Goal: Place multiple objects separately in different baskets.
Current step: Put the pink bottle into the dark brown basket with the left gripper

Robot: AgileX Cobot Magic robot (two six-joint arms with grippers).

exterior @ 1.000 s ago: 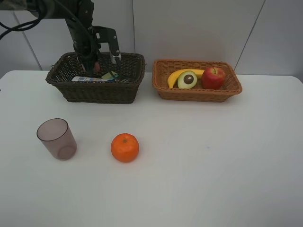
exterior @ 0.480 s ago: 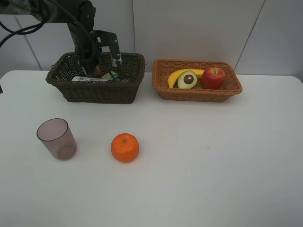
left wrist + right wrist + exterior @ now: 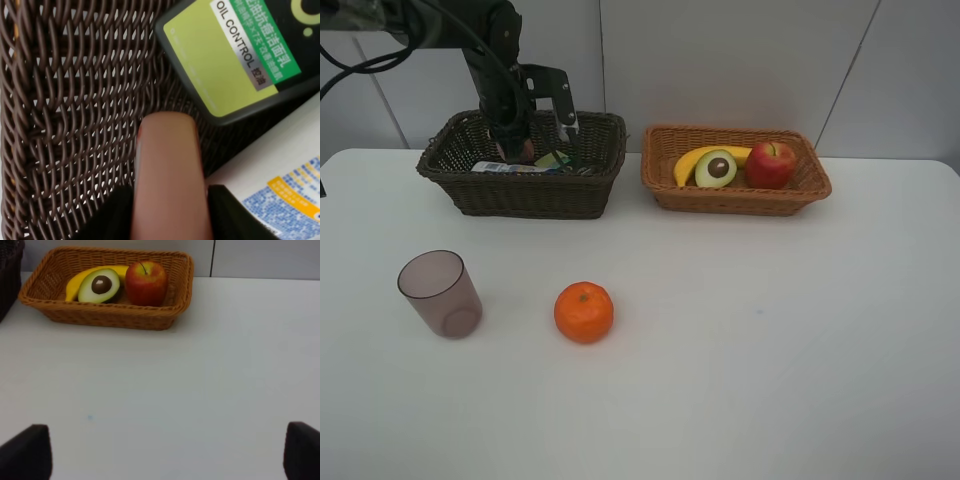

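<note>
- One small pink bottle (image 3: 167, 170) sits between the fingers of the left gripper (image 3: 170, 202), inside the dark brown basket (image 3: 530, 195).
- Its long axis runs in line with the fingers, with the rounded free end pointing down at the woven floor. Whether it touches the weave cannot be told.
- Just beside it lie the dark green pump bottle (image 3: 235, 55) and the white shampoo bottle (image 3: 280, 175).
- Left jaws are partly closed, clamped on the pink bottle's sides.
- Right gripper (image 3: 160, 455) hangs over bare table (image 3: 200, 365), jaws wide apart, holding nothing.
</note>
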